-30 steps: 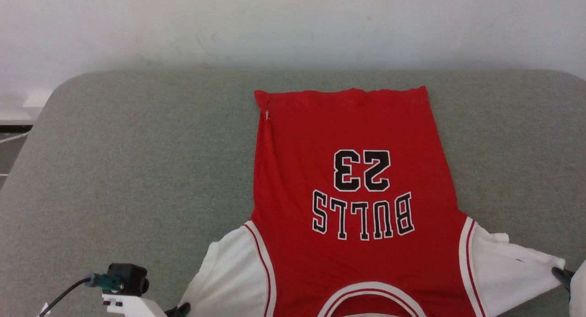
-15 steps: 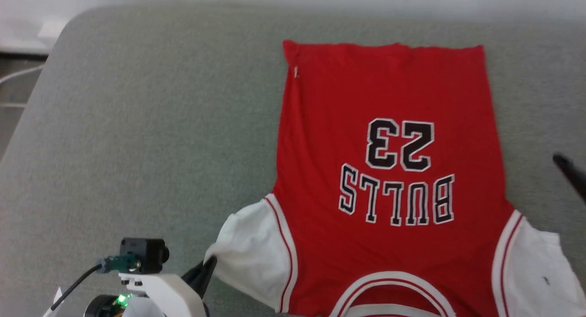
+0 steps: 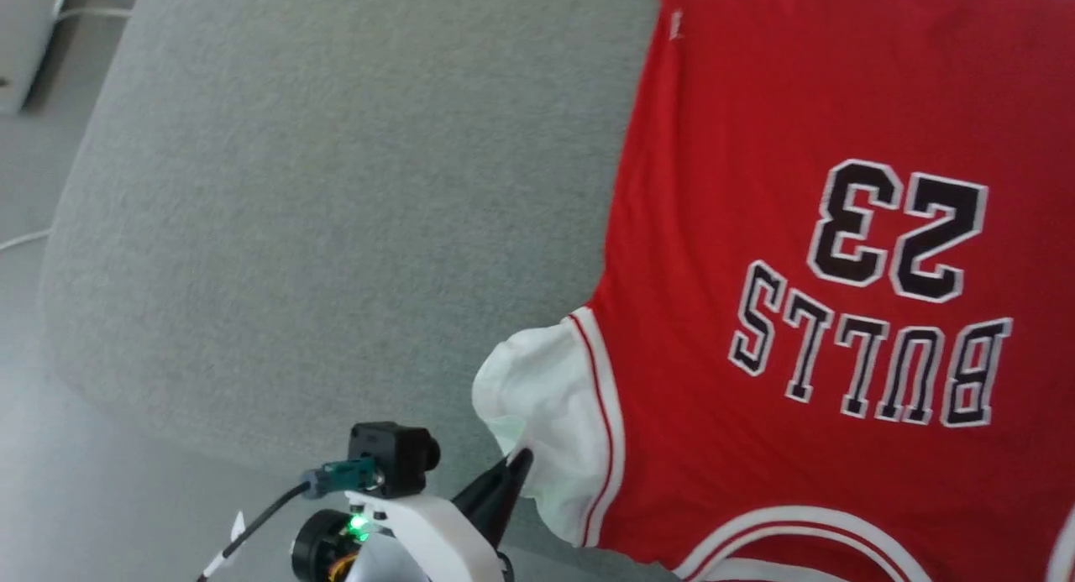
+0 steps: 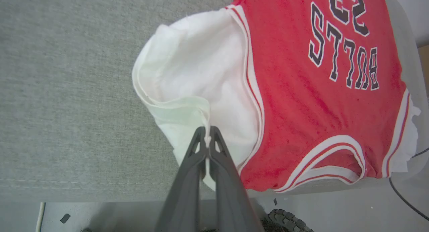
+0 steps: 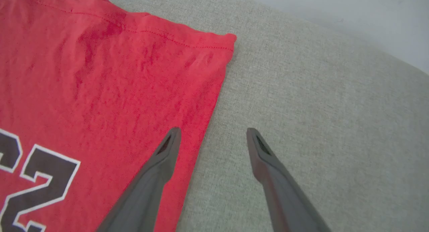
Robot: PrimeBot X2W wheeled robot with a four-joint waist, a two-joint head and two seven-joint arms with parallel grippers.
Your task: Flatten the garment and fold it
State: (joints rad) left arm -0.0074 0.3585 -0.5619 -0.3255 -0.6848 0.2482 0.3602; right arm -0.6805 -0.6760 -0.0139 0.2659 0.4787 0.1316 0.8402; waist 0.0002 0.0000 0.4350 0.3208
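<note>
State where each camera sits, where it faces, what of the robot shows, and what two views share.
Head view: on the head, looking down at the jersey on the grey cushion; left pincer at the bottom.
Left wrist view: on that wrist, looking along the shut pincer clamping the white sleeve.
Right wrist view: on that wrist, looking along the open right pincer straddling the jersey's side edge.
Shared: head and left wrist views both show the BULLS lettering.

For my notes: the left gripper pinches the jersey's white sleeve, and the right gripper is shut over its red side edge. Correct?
No: the right wrist view shows the right gripper open over the red side edge of the jersey. The left gripper does pinch the white sleeve.
</note>
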